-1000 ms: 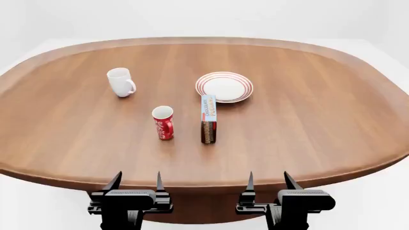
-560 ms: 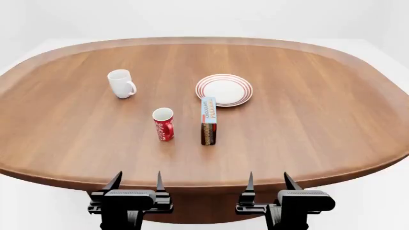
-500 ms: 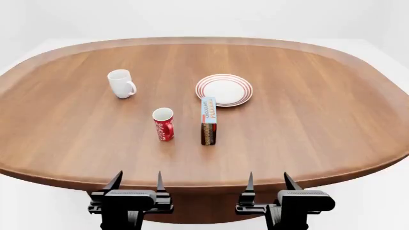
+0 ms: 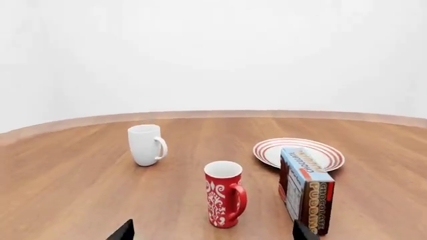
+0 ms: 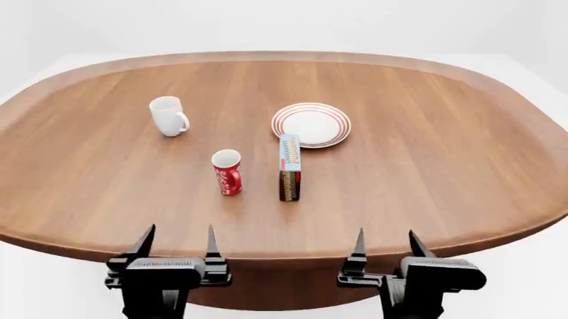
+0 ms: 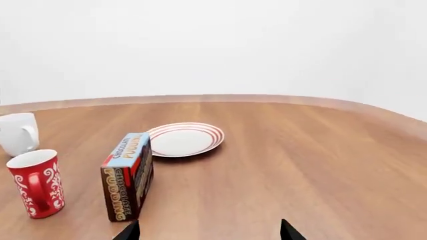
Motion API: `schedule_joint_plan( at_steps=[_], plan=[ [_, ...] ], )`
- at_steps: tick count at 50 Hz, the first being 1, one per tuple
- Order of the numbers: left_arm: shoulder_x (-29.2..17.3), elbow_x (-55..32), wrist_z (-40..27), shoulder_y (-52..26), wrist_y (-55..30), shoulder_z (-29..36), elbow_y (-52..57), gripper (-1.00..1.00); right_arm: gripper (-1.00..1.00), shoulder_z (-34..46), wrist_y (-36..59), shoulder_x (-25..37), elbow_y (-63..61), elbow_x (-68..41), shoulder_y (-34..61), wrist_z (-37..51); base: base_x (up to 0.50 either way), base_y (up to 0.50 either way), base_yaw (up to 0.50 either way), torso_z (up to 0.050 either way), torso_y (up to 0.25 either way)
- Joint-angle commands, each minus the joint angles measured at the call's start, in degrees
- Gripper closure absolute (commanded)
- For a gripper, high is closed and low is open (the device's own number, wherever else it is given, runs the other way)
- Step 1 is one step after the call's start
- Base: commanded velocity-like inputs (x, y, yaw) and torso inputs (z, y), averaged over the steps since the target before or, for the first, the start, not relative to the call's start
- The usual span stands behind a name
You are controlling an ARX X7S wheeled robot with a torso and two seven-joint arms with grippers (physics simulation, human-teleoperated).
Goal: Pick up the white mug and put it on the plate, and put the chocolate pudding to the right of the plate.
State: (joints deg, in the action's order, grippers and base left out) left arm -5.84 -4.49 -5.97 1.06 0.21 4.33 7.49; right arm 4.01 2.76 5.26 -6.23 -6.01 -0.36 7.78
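your left gripper [image 5: 175, 240] and right gripper [image 5: 385, 242] hang at the desk's [image 5: 461, 166] near edge, jaws spread and holding nothing. the white mug [image 5: 167, 115] stands far left of the plate [image 5: 312, 123]; the chocolate pudding [image 5: 289, 167] stands upright just before the plate, beside the red mug [image 5: 227, 171].

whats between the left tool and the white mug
Mostly bare wood. In the head view the table lies open between the left tool and the white mug; the red mug stands just right of that line.

Chocolate pudding [image 5: 289, 167] stands between red mug [image 5: 226, 171] and plate [image 5: 312, 124].
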Motion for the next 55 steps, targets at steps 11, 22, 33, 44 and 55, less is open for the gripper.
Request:
schedule_joint_plan(
  at_steps=[11, 22, 33, 44, 55],
  plan=[
    [-5.68, -0.04, -7.17, 3.72, -6.54, -11.10, 36.66, -1.00, -1.00, -14.90, 7.40, 5.09, -33.45, -6.71, -0.23, 9.40, 0.00, 0.00, 0.00, 0.000, 0.000],
    [-5.89, -0.89, -8.93, 4.83, -0.01, -15.51, 38.97, -1.00, -1.00, -18.63, 1.80, 5.61, -38.68, -6.32, -0.56, 10.82, 0.00, 0.00, 0.00, 0.000, 0.000],
    [-6.33, -1.28, -9.63, 5.18, 1.17, -16.45, 39.20, -1.00, -1.00, -18.50, 0.14, 6.31, -40.42, -6.38, -0.95, 10.78, 0.01, 0.00, 0.00, 0.000, 0.000],
    [-6.75, -1.65, -9.75, 5.34, 1.25, -15.83, 39.07, -1.00, -1.00, -17.84, -0.37, 6.88, -41.77, -6.33, -1.27, 10.89, 0.45, 0.00, 0.00, 0.000, 0.000],
    [-7.24, -2.15, -9.80, 5.30, 1.17, -15.20, 38.96, -1.00, -1.00, -16.09, -0.48, 7.39, -41.41, -6.15, -1.50, 10.50, 0.50, 0.00, 0.00, 0.000, 0.000]
  ],
)
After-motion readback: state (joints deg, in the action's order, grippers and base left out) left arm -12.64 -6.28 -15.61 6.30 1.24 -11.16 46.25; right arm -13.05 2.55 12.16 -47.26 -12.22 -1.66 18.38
